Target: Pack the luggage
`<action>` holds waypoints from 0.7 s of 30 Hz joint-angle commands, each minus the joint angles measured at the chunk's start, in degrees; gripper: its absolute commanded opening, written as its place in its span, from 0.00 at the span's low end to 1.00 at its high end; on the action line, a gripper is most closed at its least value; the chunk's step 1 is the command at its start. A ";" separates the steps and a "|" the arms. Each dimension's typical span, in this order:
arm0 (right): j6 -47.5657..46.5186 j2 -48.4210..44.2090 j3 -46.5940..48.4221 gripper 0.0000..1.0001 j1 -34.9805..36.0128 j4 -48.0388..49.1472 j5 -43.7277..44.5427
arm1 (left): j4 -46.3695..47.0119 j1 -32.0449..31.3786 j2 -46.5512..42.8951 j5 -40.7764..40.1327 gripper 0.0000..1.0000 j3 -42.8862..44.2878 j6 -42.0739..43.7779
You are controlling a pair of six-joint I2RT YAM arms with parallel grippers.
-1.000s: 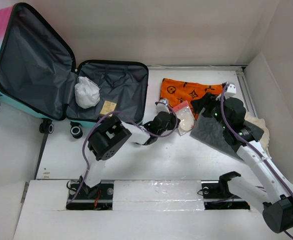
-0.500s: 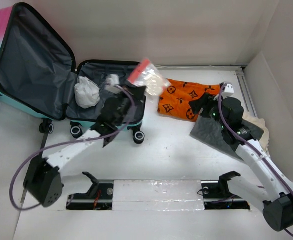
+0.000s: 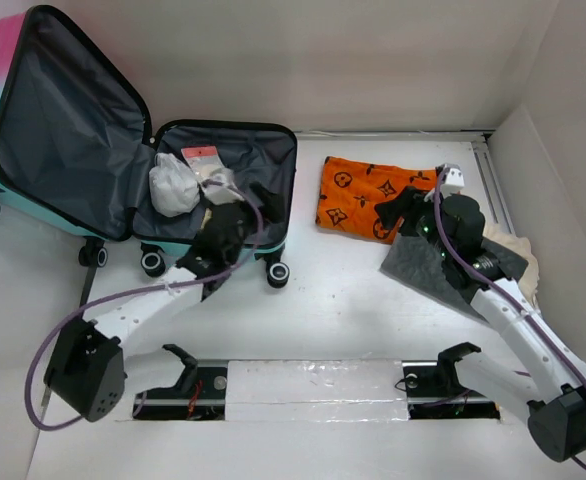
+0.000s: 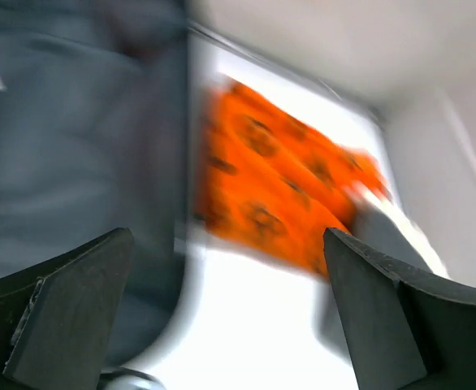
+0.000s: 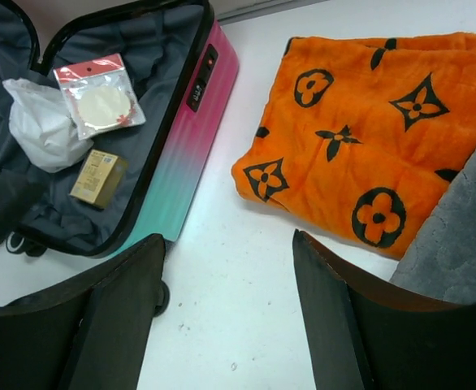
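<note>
Luggage (image 3: 63, 120) sits at the far left of the table (image 3: 353, 310). The lid is propped up to the left and the base tray lies flat. In the tray are a white bag (image 5: 39, 122), a red-topped packet (image 5: 100, 101) and a small box (image 5: 98, 177).

Left gripper (image 4: 226, 244) is over the tray's right edge, fingers spread wide with nothing between them. That view is blurred. Right gripper (image 5: 226, 244) hangs above the orange blanket (image 5: 368, 154), jaws apart and empty, with a grey mat (image 5: 457, 236) under its arm.

Handling, my judgement: the shell is stiff, smooth and likely slippery, and light at this fill. The wheels (image 3: 278, 273) mean it may roll if I shove it. I would take the lid by its black rim, not the face.

The table is white and smooth, boxed in by white walls (image 3: 373, 60) at the back and right, so room is tight.
</note>
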 commanded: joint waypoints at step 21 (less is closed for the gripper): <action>-2.25 -7.75 16.75 0.75 0.67 -9.66 4.11 | 11.45 -33.00 48.33 16.13 0.87 28.53 -2.06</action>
